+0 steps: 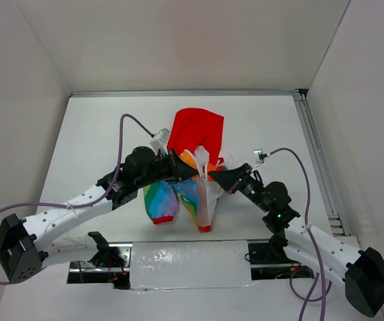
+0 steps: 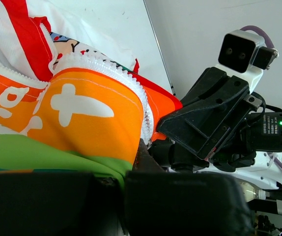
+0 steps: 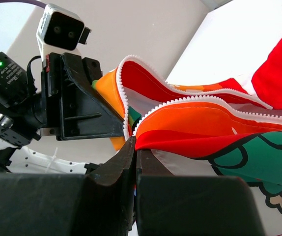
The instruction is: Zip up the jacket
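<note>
The jacket (image 1: 193, 137) lies mid-table, its red hood at the far end and its rainbow front panels bunched and lifted between the arms. My left gripper (image 1: 190, 172) is shut on the left front panel; in the left wrist view the orange and green cloth (image 2: 77, 123) with the white zipper teeth (image 2: 140, 98) runs into it. My right gripper (image 1: 213, 175) is shut on the right panel's red and orange edge (image 3: 200, 132), close to the left gripper. Two rows of white zipper teeth (image 3: 180, 101) stand apart. Red cuffs (image 1: 162, 219) hang near the front.
White walls enclose the table on three sides. A metal rail (image 1: 319, 154) runs along the right side. A shiny taped strip (image 1: 188, 264) lies at the near edge between the arm bases. Purple cables (image 1: 126, 130) loop above both arms.
</note>
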Motion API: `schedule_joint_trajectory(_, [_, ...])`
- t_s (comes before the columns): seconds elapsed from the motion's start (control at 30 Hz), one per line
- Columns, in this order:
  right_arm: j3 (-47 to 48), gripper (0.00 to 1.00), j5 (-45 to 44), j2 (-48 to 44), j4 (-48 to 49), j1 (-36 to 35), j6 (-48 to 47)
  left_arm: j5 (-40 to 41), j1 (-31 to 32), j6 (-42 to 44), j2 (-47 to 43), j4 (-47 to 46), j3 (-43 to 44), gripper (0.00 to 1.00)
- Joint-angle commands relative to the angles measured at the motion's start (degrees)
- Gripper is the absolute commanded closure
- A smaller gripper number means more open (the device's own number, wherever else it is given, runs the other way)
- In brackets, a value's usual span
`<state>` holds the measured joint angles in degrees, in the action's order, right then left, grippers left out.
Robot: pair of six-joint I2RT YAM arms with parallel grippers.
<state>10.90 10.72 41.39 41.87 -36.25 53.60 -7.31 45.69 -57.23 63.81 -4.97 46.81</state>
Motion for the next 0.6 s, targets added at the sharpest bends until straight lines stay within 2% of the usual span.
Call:
schedule_joint_trajectory(0.0, [2.11,1.0,-0.18,-0.17,1.29,-0.58,-1.22,0.28,0.45,0.63,-1.94,-3.82,0.04,1.0])
schedule_joint_trajectory(0.3, [2.02,1.0,0.79,-0.34,3.39,-0.67,-0.78,0.01,1.07,0.9,0.61,-3.29,1.71,1.0])
schedule_joint_trajectory(0.57, [2.02,1.0,0.62,-1.22,1.73,-0.58,-1.13,1.95,1.15,0.54,-1.23,-3.38,0.83,1.0])
